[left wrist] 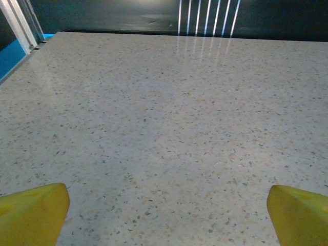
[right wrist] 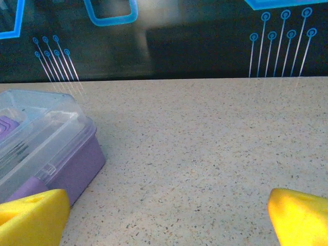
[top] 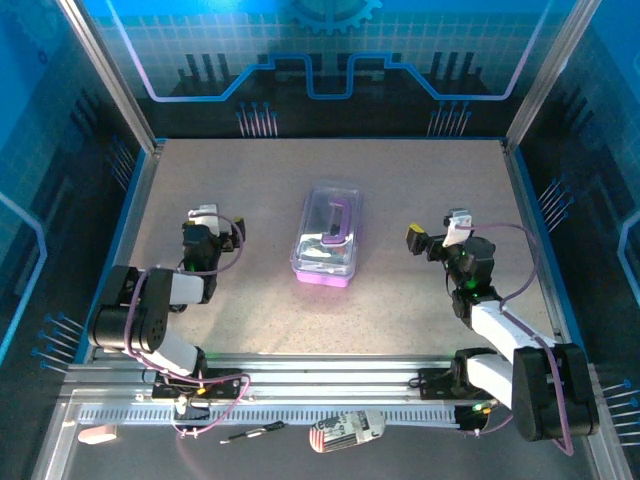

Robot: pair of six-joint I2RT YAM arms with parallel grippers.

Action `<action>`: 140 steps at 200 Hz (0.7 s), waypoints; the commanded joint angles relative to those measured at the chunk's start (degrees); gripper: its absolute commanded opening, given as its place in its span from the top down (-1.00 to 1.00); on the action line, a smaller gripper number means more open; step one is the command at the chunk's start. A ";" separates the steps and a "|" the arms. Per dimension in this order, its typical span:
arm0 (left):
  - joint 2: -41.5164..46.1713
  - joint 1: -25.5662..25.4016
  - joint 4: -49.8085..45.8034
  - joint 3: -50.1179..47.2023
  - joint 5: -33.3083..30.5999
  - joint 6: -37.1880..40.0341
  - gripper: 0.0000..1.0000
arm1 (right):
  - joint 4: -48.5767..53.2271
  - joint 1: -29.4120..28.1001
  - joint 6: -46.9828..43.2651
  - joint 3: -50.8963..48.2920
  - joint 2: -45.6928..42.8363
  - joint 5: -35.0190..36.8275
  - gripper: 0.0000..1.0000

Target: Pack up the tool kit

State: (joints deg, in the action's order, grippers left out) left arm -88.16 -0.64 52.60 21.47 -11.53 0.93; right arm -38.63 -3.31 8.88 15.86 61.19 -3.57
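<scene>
The left end effector (left wrist: 166,218) stands wide open. Its two yellow fingertips (left wrist: 33,212) sit far apart, one at each lower corner, with the desk surface showing between them. Beneath and ahead of it spreads the pale, dark-speckled, stone-look desk (left wrist: 164,118), faintly glossy. Far ahead rises a dark back wall (left wrist: 102,15) bearing thin white vertical lines (left wrist: 207,15), which are mirrored on the desk. Ahead and to the left of the end effector stand a blue edge strip (left wrist: 13,59) and a pale metal frame post (left wrist: 20,23).

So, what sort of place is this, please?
Probably a robot test cell in a lab: a speckled beige tabletop walled by blue-lit panels printed with circuit patterns, with a grooved aluminium rail along its near edge.
</scene>
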 commanded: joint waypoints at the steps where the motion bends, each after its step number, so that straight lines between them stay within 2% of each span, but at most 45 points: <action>1: -0.52 -0.19 0.49 0.19 2.74 -1.74 -0.99 | -1.80 -0.69 -5.48 0.00 -1.81 -0.82 -0.99; 36: -0.52 -0.23 0.43 0.26 2.74 -1.58 -0.99 | -1.80 -0.70 -10.91 -1.32 -2.03 -0.80 -0.99; 60: -0.59 -0.67 0.22 0.39 2.73 -0.97 -0.99 | -3.70 -0.88 -13.45 -1.76 2.84 -1.79 -0.99; 103: -0.58 -0.85 0.35 0.36 2.66 -0.93 -0.99 | -34.29 -1.13 -15.30 -5.17 26.49 -4.81 -0.99; 111: -0.54 -0.85 0.37 0.35 2.65 -0.93 -0.99 | -42.63 -1.36 -14.60 -6.14 31.42 -3.10 -0.99; 124: -0.60 -1.01 0.43 0.32 2.63 -0.75 -0.99 | -37.95 -1.90 -13.33 -7.35 26.97 2.26 -0.99; 140: -0.59 -1.02 0.45 0.32 2.74 -0.69 -0.99 | -34.31 -1.73 -11.62 -3.54 28.23 6.57 -0.99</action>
State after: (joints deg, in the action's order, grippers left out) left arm -88.18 -1.15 52.60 21.47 -10.00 -0.03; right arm -65.06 -4.51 -3.97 8.91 89.93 -3.75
